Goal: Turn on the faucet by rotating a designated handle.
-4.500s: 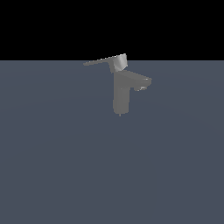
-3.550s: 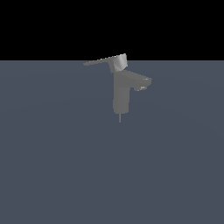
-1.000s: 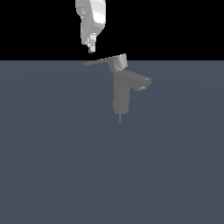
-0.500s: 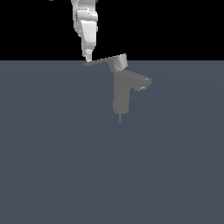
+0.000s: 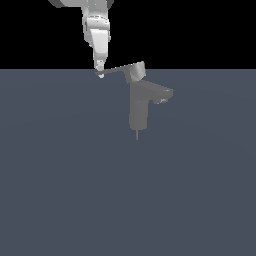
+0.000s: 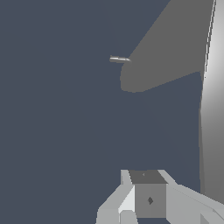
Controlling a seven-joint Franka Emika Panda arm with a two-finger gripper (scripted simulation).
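End effector (image 5: pixel 100 74) sits upper left of centre in the exterior view, hanging from the white arm (image 5: pixel 96 30), tip right at the thin free end of the handle (image 5: pixel 121 70). Can't tell if the fingers are spread or closed, or whether they're actually touching the lever. Handle runs right to its blocky base atop the faucet (image 5: pixel 140 102), upper centre, spout pointing right. Looks like the contact step: lined up, rotation not started. Next move calls for a sideways sweep on the lever tip, holding height so it doesn't slip off.
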